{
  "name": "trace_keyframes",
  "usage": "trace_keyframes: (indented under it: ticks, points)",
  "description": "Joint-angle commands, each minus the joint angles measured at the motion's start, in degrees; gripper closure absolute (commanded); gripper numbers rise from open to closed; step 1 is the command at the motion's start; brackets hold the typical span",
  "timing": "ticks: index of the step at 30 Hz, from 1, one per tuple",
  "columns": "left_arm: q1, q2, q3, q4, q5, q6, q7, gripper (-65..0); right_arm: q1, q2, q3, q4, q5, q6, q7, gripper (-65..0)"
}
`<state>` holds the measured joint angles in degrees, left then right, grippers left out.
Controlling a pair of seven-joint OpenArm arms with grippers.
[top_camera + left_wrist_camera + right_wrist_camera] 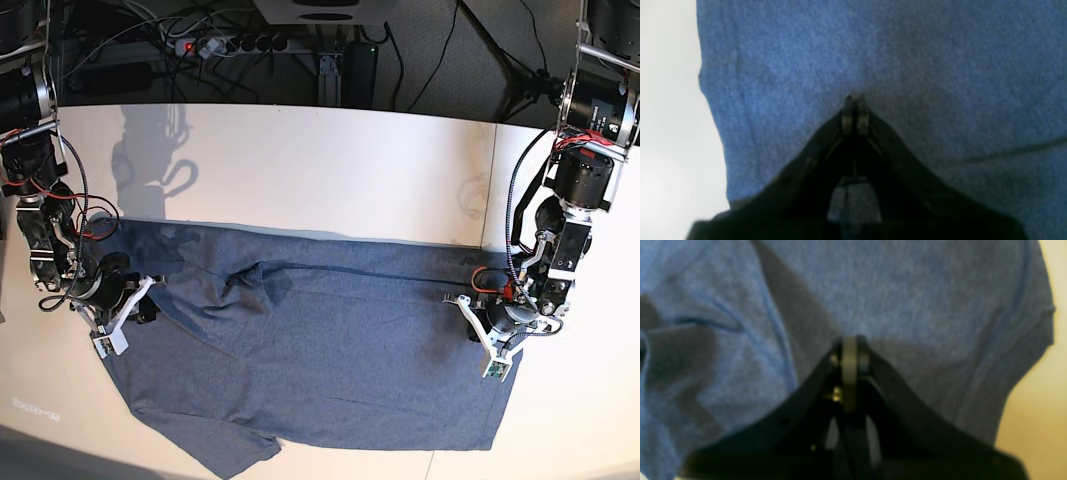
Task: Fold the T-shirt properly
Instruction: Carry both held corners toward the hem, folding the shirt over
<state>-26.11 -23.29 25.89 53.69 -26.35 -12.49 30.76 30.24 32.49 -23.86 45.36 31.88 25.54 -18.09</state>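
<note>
Partly blurred T-shirt [320, 350], lettering unseen, tool [853, 100] tips closed

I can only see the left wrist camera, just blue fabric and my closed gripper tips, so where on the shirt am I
Observer: Your left gripper is low over the heathered blue-grey cotton T-shirt near its hem end, on the base view's right.
Operator: And the other arm?
Observer: The right gripper is at the opposite end, by the sleeve area, jaws shut.
Operator: Is the shirt lying flat between them?
Observer: Mostly, spread on the white table, but there is a bunched wrinkle near the right gripper's side.
Operator: Is the right one holding fabric?
Observer: The right wrist view shows its tips against the cloth; I cannot tell if any is pinched.
</note>
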Motion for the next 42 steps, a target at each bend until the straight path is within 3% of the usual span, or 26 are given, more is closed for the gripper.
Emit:
trace_keyframes:
  ticks: [1,8,11,16,26,35,42]
  points:
    - [-0.68,-0.22,-0.09,0.50,0.07,-0.81,3.19,0.0,0.79,0.83,0.61,0.20,0.50,4.70,0.59,0.0]
    - [-0.70,-0.24,-0.09,0.50,0.13,-0.83,11.02,0.0,-2.23,0.83,0.61,0.22,0.74,4.70,-1.49,0.0]
    - [-0.68,-0.22,-0.09,0.76,1.29,-4.96,14.36,0.0,-2.67,0.92,0.61,0.22,2.38,4.70,-4.72,0.0]
    - [0.66,-0.42,-0.09,2.84,1.33,-5.35,18.82,0.0,-4.31,2.29,2.14,0.94,4.59,4.72,-7.69,0.0]
    - [13.86,-3.13,-0.11,20.85,3.50,-5.22,21.38,0.0,-15.67,5.35,13.18,10.80,6.62,4.76,-13.29,0.0]
    - [24.68,-4.39,-0.42,28.52,7.32,-3.10,22.12,0.0,-26.95,8.02,16.24,20.17,8.02,4.74,-13.68,0.0]
    - [34.58,-4.66,-8.76,36.20,7.78,-3.15,22.18,0.0,-33.40,8.02,20.48,25.66,8.00,4.74,-14.82,0.0]
